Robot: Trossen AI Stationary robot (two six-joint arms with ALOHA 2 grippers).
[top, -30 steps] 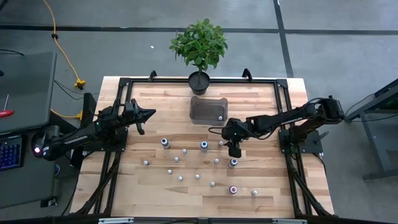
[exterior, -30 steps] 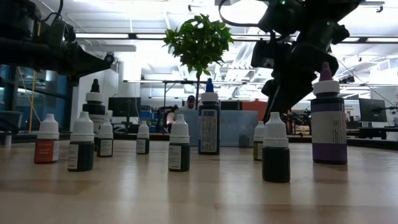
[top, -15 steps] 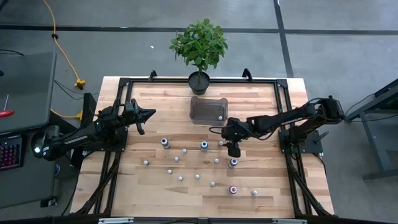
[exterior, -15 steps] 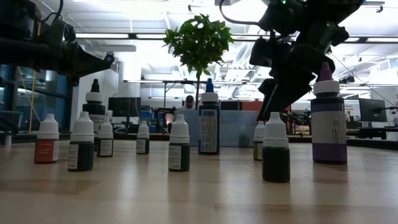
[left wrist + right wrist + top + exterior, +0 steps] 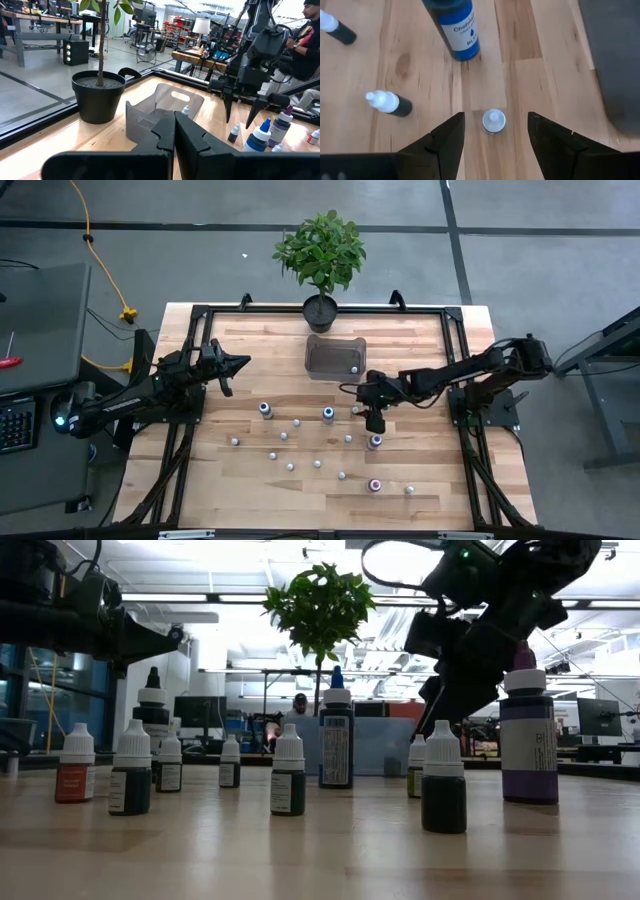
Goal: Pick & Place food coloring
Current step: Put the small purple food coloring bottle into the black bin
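One white-capped food coloring bottle (image 5: pixel 493 121) stands upright on the desk (image 5: pixel 430 360) directly below the right tool (image 5: pixel 375 423), centred between its widely spread fingers (image 5: pixel 447 142), untouched. The blue-labelled bottle (image 5: pixel 456 27) stands just beyond it, and the clear bin (image 5: pixel 335 356), already holding one bottle, lies near on the plant pot (image 5: pixel 320 310) side.

Recommended procedure for the step in hand, the grasp: descend vertically, keeping the cap centred so neither finger tips the bottle; close only once the fingertips are below the cap shoulder; avoid brushing the neighbouring blue-labelled bottle.

Right arm pose: extended from the desk's right edge toward the centre, wrist pitched down, tool pointing at the desk surface. Left arm: waiting over the left side of the desk, well apart from the bottles, its left tool (image 5: pixel 240 363) fully closed and holding nothing.
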